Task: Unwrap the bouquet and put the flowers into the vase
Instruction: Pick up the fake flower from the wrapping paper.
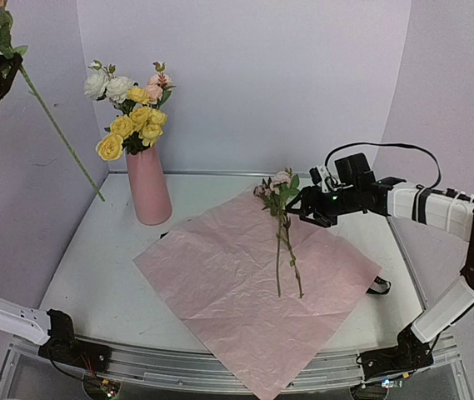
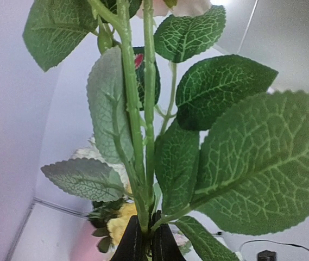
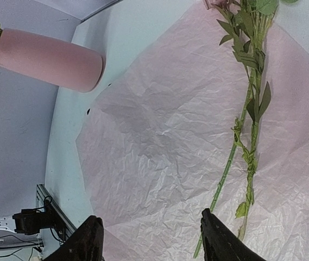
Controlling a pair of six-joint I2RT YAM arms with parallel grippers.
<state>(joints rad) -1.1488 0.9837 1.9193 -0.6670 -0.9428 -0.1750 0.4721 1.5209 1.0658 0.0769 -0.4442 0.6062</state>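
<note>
Your worktop (image 1: 95, 283): white, with a curved lilac backdrop (image 1: 261, 83) behind. A crinkled pink paper sheet (image 1: 220, 283) lies flat across its middle, near corner overhanging the front metal rail (image 1: 187, 362). There's a small black loop (image 1: 378, 287) at the sheet's right corner; you can't tell what it is.

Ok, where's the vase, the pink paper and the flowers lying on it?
vase (image 1: 149, 190): top view, middle of its body.
pink paper (image 1: 220, 287): top view, bare crinkled middle.
flowers on the paper (image 1: 280, 194): top view, leafy heads.
</note>
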